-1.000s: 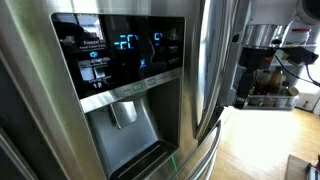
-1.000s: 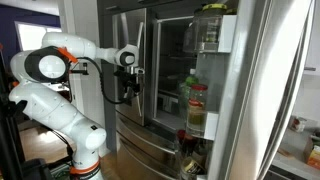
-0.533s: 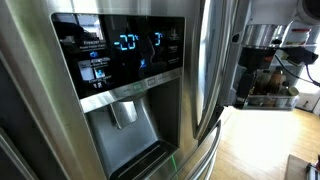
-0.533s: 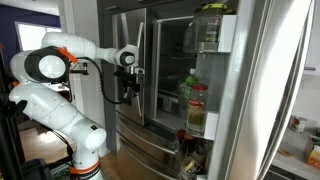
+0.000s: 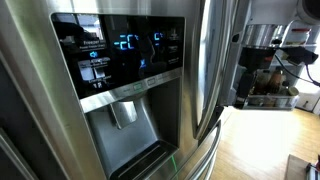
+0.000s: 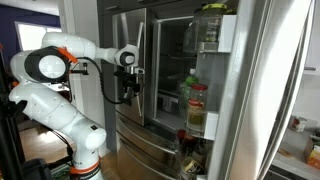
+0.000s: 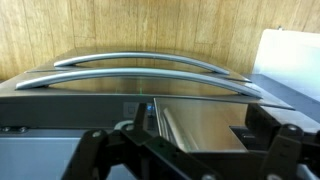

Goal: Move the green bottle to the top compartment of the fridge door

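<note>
In an exterior view the fridge door [image 6: 228, 70] stands open at the right, with stacked bins. A green bottle [image 6: 190, 83] stands in a middle bin beside a red-lidded jar [image 6: 197, 108]. The top compartment [image 6: 207, 33] is the highest bin, behind a pale rail. My gripper [image 6: 127, 82] hangs in front of the closed stainless doors, well to the left of the bottle. In the wrist view the gripper [image 7: 190, 152] has its fingers spread wide and nothing between them, facing the curved door handles [image 7: 140, 68].
The stainless door with the blue-lit dispenser panel [image 5: 120, 55] fills an exterior view. My gripper hangs beyond it. A yellow-green lid tops a jar in the highest bin of the open door. Dark bottles [image 6: 188, 140] sit in a lower bin.
Only the digits on the dispenser display flicker. The arm and the bottle have not moved.
</note>
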`<state>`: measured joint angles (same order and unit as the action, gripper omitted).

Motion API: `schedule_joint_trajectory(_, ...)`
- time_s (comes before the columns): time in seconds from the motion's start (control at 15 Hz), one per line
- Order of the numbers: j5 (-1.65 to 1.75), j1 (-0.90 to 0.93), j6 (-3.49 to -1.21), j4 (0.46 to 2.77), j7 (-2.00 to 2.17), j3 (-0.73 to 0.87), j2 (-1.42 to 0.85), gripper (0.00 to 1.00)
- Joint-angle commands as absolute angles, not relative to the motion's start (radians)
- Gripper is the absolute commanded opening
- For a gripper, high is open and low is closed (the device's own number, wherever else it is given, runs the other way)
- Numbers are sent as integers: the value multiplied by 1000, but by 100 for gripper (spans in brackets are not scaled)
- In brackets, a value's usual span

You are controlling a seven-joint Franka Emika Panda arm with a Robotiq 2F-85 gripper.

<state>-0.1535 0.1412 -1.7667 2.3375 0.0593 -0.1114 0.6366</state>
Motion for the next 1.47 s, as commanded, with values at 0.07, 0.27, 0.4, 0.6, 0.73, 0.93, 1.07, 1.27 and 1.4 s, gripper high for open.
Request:
schedule_joint_trajectory(0.07,-156,135,-1765,2336,57,-116,636,100)
schedule_joint_trajectory(0.27,-156,135,-1765,2335,57,-116,636,100)
schedule_joint_trajectory(0.4,-156,135,-1765,2335,57,-116,636,100)
schedule_joint_trajectory(0.6,-156,135,-1765,2335,57,-116,636,100)
schedule_joint_trajectory(0.73,-95,108,-1760,2340,39,-106,662,100)
schedule_joint_trajectory(0.93,45,46,-1735,2339,32,-81,709,100)
schedule_joint_trajectory(1.07,128,4,-1734,2336,18,-50,740,100)
schedule_joint_trajectory(1.27,268,-56,-1740,2324,-18,-18,782,100)
schedule_joint_trajectory(1.4,380,-98,-1750,2315,-22,-15,805,100)
